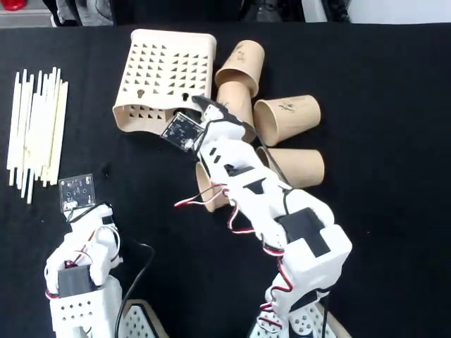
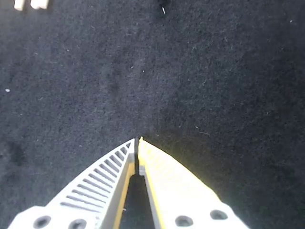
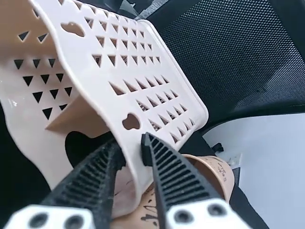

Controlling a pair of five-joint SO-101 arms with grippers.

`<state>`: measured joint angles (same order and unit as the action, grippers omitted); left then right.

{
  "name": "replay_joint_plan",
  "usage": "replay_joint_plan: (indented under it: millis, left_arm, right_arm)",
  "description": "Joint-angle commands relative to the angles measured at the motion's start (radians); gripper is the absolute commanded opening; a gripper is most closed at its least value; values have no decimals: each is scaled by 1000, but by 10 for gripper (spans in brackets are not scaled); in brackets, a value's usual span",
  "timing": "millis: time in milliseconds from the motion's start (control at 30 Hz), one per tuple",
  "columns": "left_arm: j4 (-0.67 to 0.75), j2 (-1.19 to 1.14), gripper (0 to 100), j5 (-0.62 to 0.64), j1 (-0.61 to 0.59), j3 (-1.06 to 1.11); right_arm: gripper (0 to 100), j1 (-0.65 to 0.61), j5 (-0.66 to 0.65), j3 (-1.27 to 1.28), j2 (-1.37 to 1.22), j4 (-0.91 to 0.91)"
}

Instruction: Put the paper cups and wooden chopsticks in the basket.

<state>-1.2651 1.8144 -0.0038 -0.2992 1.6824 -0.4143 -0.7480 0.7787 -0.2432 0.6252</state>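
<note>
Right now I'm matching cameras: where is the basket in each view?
High view: basket upper centre-left, beside paper cups.
Left wrist view: black cloth under the shut left tool.
Right wrist view: basket wall clamped in the right tool.
Shared landmark: right tool on the basket's rim.

The basket (image 1: 165, 74) lies tipped over at the far middle of the table (image 1: 394, 232). The wooden chopsticks (image 1: 35, 130) lie in a loose bundle well to its left, near the table's left edge. The paper cups (image 1: 287, 118) lie on their sides in a cluster just right of the basket. Two are close beside its right wall, one is farther right, one is nearer the front, and one is partly under the right arm (image 1: 282, 218), in front of the basket. The right gripper (image 3: 134, 143) straddles the basket's wall, a finger on each side. The left gripper (image 2: 137, 140) sits over bare table at the front left, nearer than the chopsticks.
</note>
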Motion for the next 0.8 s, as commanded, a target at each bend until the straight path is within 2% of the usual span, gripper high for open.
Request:
replay_joint_plan:
  millis: [0, 167, 500, 600, 767]
  left_arm:
    - [-5, 2, 30, 8, 10, 16]
    - [-5, 2, 30, 8, 10, 16]
    - [-5, 2, 30, 8, 10, 16]
    - [-5, 2, 30, 8, 10, 16]
    - [-5, 2, 30, 8, 10, 16]
  right_arm:
    - [11, 20, -6, -2, 13, 25]
    - [11, 12, 0, 21, 102, 20]
    - [11, -94, 87, 162, 412, 14]
    - [11, -115, 94, 139, 492, -86]
    - [11, -141, 164, 30, 607, -361]
